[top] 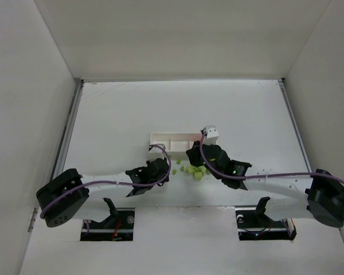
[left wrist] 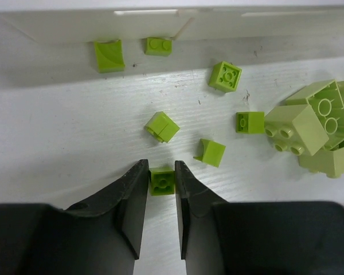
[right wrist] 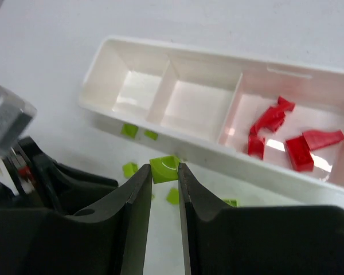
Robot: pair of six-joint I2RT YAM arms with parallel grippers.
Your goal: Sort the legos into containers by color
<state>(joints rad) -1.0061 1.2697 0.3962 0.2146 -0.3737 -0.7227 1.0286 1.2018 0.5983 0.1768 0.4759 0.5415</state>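
The white three-compartment tray (right wrist: 183, 52) lies ahead of my right gripper; it also shows in the top view (top: 160, 138). Several red legos (right wrist: 278, 133) lie in its right compartment; the other two hold nothing. My right gripper (right wrist: 164, 171) is shut on a lime green lego (right wrist: 165, 168), held above the table just before the tray's near wall. My left gripper (left wrist: 161, 173) is shut on a small green lego (left wrist: 161, 181) that rests on the table. Loose green legos (left wrist: 162, 126) lie ahead of it, with a pile (left wrist: 318, 129) at the right.
Two green legos (left wrist: 109, 55) lie against the tray's near wall (left wrist: 229, 26). In the top view both grippers sit close together, the left (top: 162, 170) and the right (top: 195, 156), with the green pile (top: 193, 170) between them. White walls enclose the table.
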